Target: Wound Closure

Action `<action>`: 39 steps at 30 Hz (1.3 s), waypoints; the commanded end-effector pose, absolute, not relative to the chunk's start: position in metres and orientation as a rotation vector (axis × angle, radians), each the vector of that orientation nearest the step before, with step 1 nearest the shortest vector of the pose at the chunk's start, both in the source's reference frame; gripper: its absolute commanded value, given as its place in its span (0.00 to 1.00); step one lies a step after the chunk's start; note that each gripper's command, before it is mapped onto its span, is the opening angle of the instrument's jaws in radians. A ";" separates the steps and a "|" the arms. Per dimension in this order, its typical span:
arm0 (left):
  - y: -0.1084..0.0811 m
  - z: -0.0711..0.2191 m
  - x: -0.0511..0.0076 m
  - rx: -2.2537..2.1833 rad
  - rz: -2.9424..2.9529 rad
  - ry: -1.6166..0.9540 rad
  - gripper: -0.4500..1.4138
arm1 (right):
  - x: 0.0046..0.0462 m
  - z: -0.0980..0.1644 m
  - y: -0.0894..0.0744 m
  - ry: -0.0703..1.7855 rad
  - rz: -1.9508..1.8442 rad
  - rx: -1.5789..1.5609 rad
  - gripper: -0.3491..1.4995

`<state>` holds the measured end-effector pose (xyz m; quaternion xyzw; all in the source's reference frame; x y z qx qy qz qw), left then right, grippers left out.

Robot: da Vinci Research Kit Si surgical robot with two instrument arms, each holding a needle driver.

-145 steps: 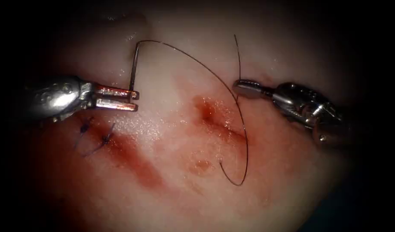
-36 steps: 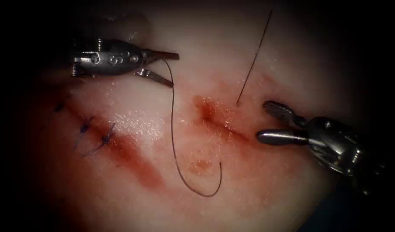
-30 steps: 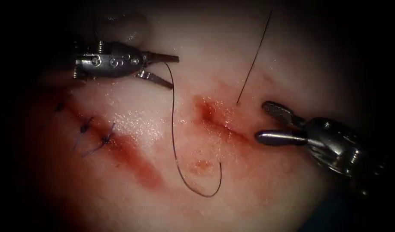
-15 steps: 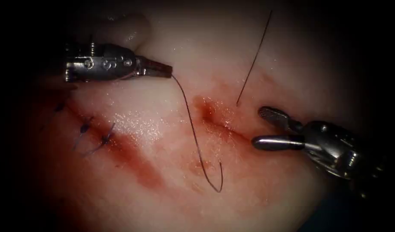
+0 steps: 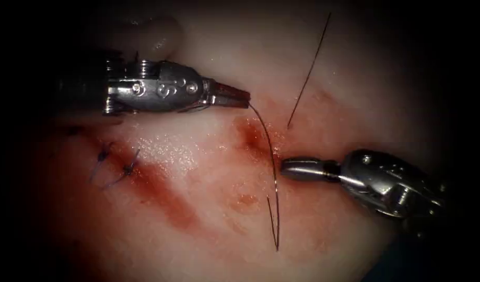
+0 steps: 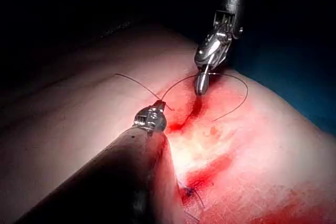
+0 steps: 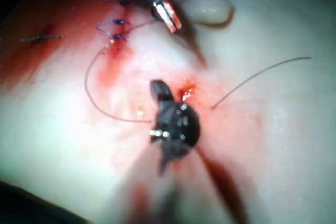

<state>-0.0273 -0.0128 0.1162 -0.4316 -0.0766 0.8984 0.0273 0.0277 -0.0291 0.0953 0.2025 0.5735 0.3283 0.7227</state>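
Left gripper (image 5: 238,97) reaching in from the left along a level shaft, jaws closed on the thread (image 5: 266,137) at their tip. Right gripper (image 5: 294,168) coming in from the right, pointing left toward the cut, jaws pressed together, nothing visibly between them

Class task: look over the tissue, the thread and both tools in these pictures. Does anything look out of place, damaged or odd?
Nothing stands out. The left tool holds the thread in shut jaws; the right tool, jaws shut, sits at the cut. Red fluid stains the tissue. Earlier stitches lie left.
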 end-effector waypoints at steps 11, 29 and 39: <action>-0.014 0.123 -0.0297 -1.297 2.806 -0.210 0.00 | 0.0313 0.094 -0.030 1.307 0.712 0.408 0.00; -0.018 0.127 -0.0323 -1.294 2.824 -0.252 0.00 | 0.0324 0.093 -0.028 1.399 0.803 0.327 0.29; -0.021 0.125 -0.0323 -1.285 2.842 -0.283 0.00 | 0.0317 0.094 -0.027 1.389 0.890 0.235 0.68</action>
